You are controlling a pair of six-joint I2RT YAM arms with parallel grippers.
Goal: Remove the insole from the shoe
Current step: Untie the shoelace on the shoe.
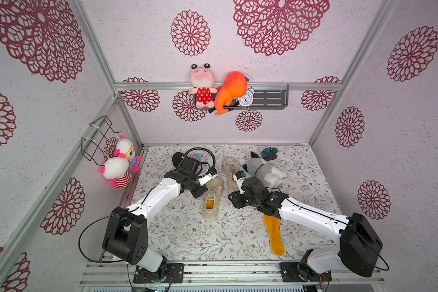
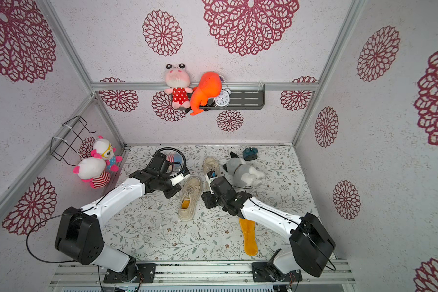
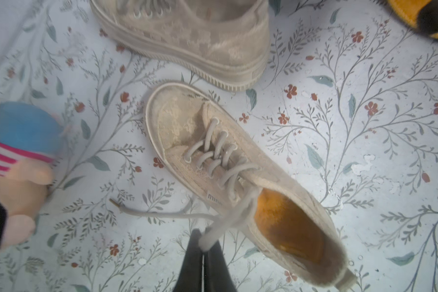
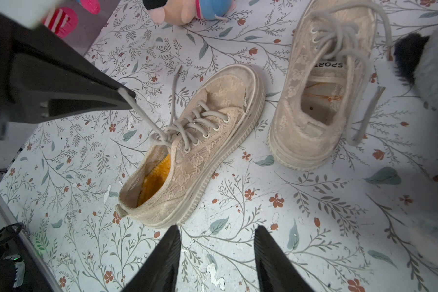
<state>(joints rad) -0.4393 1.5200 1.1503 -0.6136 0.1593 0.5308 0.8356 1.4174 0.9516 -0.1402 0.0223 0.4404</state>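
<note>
Beside the sneaker (image 3: 213,156), our left gripper (image 3: 204,242) pinches its lace (image 3: 162,214), our right gripper (image 4: 216,230) gapes empty; the orange insole (image 3: 286,222) looks limp, graspable at the heel.

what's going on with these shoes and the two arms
The left gripper is shut on a lace of the near shoe, whose orange insole is still inside. The right gripper hangs open above the table beside it. The far shoe is already empty, and a loose insole lies on the table.
</note>
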